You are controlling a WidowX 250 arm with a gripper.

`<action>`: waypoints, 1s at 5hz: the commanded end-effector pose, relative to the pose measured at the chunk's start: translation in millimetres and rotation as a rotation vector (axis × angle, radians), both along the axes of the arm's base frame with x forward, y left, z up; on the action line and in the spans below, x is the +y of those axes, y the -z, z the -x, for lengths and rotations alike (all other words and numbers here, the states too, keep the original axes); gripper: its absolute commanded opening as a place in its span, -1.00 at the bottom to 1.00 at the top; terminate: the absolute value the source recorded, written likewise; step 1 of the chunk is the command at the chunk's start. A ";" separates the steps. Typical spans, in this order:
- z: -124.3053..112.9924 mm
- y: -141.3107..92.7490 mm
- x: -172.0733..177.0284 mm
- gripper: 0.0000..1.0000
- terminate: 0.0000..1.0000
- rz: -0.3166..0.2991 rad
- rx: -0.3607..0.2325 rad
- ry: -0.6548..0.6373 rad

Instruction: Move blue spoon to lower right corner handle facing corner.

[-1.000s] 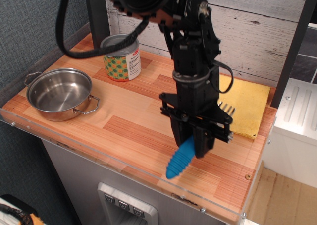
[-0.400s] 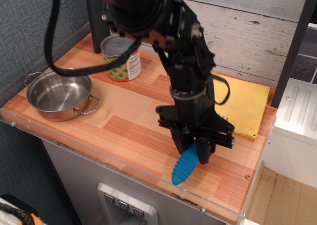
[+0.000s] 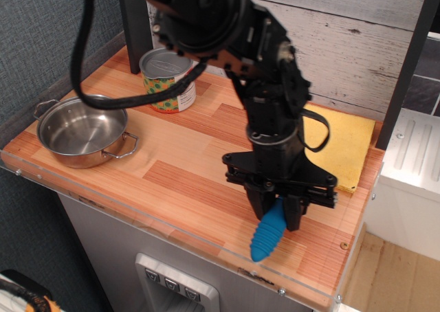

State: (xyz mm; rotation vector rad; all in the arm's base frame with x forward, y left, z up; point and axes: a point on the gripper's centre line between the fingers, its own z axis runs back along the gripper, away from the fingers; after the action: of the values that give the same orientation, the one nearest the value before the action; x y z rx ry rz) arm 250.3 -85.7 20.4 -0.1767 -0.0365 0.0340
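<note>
Hand [image 3: 276,218] clamps shut on the blue spoon [image 3: 269,234], handle [image 3: 266,238] pointing down over the table's front edge [image 3: 206,240].

A steel pot [image 3: 81,130] with two loop handles stands at the left side of the table [image 3: 185,181]. Behind it stands a can [image 3: 168,80] (its label has a coloured pattern). A yellow cloth [image 3: 337,143] lies flat near the back right.

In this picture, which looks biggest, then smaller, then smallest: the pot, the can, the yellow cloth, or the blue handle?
1. Pot and yellow cloth, too alike to rank; the arm hides part of the cloth
2. Can
3. Blue handle
</note>
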 end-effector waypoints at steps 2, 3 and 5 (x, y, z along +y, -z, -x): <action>-4.0 -8.0 -14.7 -1.00 -1.00 0.056 0.027 -0.161; 1.5 -5.5 -19.0 -1.00 -1.00 0.044 0.016 -0.236; 11.1 1.6 -27.0 -1.00 -1.00 -0.026 -0.008 -0.345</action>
State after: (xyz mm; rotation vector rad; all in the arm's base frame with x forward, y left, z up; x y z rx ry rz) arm 239.0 -107.6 14.3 -0.1531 -0.0956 0.4209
